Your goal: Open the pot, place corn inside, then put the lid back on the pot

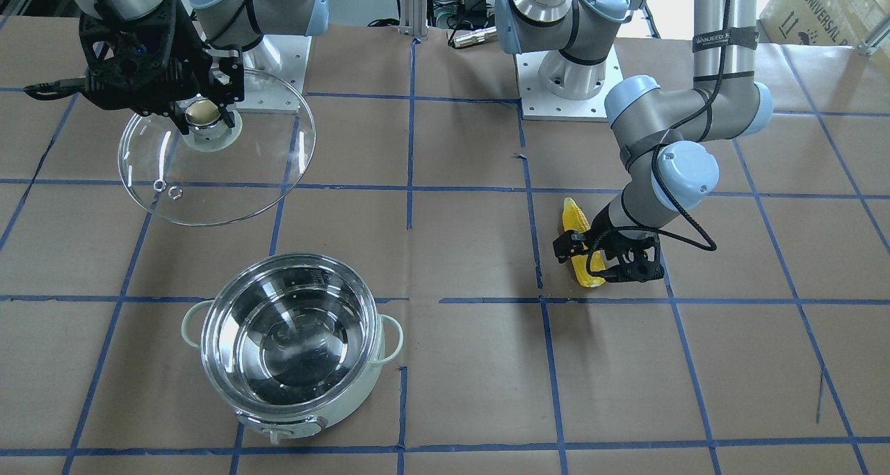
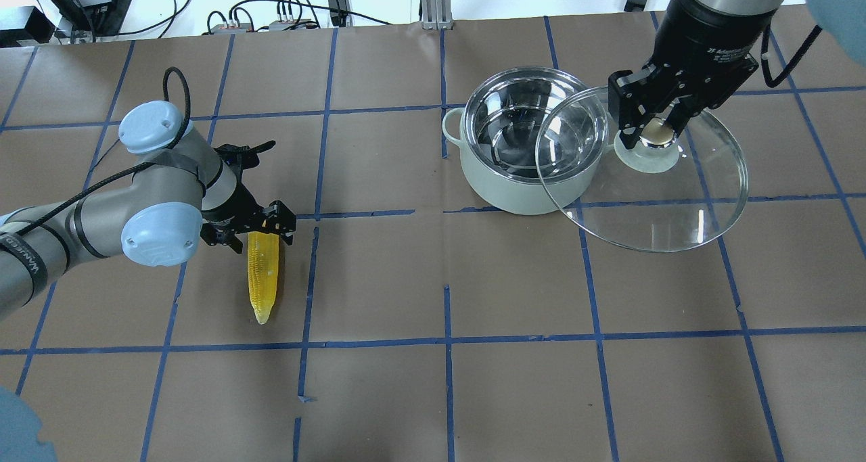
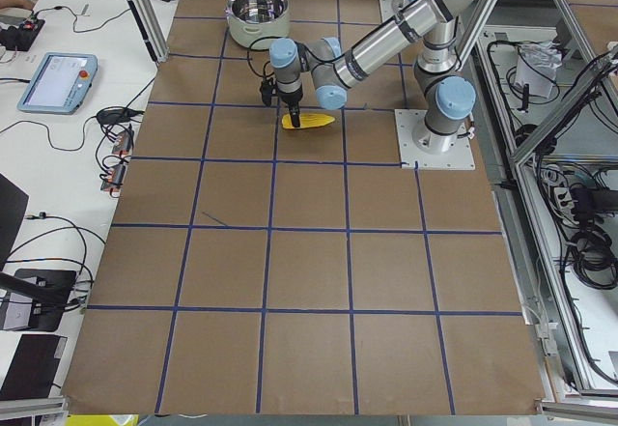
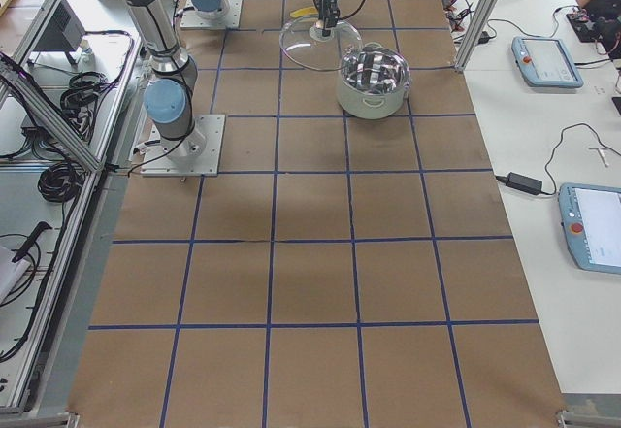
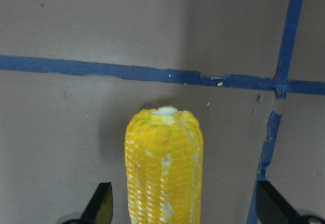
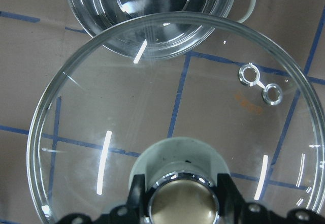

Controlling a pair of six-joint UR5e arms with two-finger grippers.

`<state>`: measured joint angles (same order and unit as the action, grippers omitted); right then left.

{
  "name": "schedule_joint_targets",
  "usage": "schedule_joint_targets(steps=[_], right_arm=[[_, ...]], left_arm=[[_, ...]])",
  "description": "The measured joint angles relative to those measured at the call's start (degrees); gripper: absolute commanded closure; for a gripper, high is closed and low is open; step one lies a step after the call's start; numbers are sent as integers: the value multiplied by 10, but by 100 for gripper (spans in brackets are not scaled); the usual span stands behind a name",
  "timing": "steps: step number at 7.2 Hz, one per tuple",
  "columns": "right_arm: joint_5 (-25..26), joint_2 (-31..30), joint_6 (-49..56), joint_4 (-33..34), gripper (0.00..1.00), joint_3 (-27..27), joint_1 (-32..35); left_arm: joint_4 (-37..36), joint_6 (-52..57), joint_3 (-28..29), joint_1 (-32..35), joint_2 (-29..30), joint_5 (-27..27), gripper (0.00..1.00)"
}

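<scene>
Now we are at the pickup: our left gripper (image 2: 262, 234) straddles the thick end of the corn (image 2: 262, 283) on the table (image 2: 379, 279), jaws apart, so next it should close and lift. Well apart, the pot (image 2: 514, 188) stands open, while our right gripper (image 2: 655, 132) clamps the knob (image 6: 184, 203) of the lid (image 2: 663, 208), holding it beside the pot.

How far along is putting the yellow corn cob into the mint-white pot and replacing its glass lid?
Done: the clear glass dome lid is off the mint-white electric pot, clamped in the right gripper. In hand: the open left gripper straddles the yellow corn cob lying on the table. Left: grip the cob, place it in the empty pot, replace the lid.
</scene>
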<state>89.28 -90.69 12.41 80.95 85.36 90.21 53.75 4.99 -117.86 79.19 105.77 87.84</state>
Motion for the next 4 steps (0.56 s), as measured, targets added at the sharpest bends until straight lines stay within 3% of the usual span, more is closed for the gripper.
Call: schedule_joint_targets(steps=[1, 2, 4], right_arm=[[0, 0, 1, 0, 63, 0, -1], [0, 0, 1, 0, 62, 1, -1], [0, 0, 2, 0, 62, 1, -2]], left_arm=[[1, -2, 1, 3, 7, 22, 82], [3, -5, 2, 10, 15, 32, 91], [7, -8, 17, 32, 16, 37, 91]])
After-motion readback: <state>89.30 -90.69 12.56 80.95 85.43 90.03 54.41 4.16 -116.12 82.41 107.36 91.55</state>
